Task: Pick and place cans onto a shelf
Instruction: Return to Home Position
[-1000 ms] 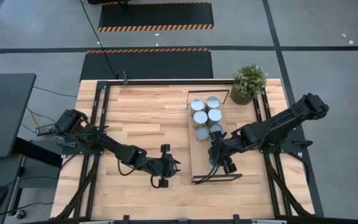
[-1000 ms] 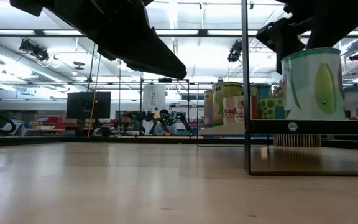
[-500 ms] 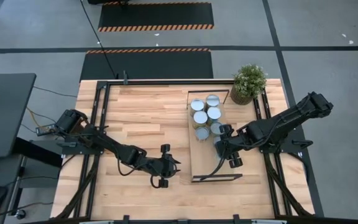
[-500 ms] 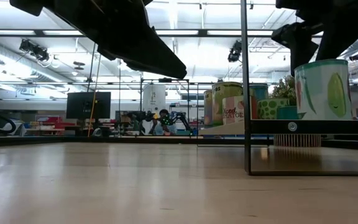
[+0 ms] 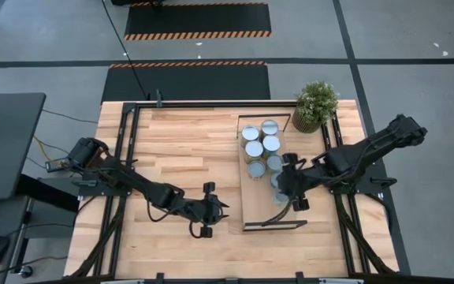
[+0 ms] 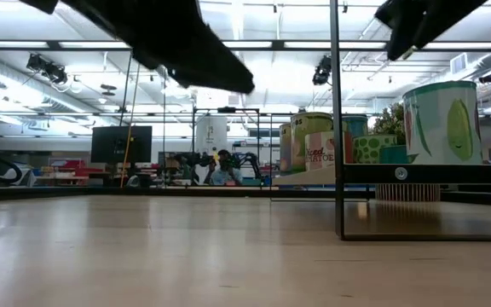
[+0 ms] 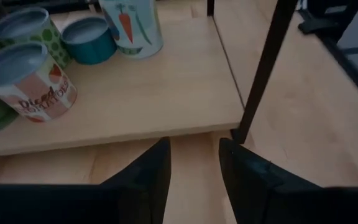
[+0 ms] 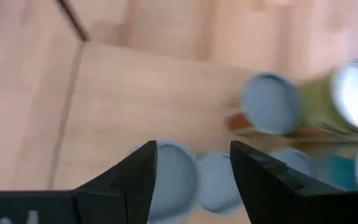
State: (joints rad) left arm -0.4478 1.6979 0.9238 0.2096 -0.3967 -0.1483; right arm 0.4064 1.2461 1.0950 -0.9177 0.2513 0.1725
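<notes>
Hovering over the middle of the shelf point(image 5: 257, 203), the right gripper point(image 5: 284, 186) hangs above the can at the edge of the cluster, its fingers point(image 8: 138, 177) about half open with nothing between them. The cans point(image 5: 254, 148) stand upright, packed close together, mostly on the half of the shelf nearest the potted plant point(image 5: 315, 105). The left gripper point(image 5: 208, 211) sits low over the table point(image 5: 180, 142) just beside the shelf's other half, pointing at it, its fingers point(image 7: 148, 177) a narrow gap apart and empty.
</notes>
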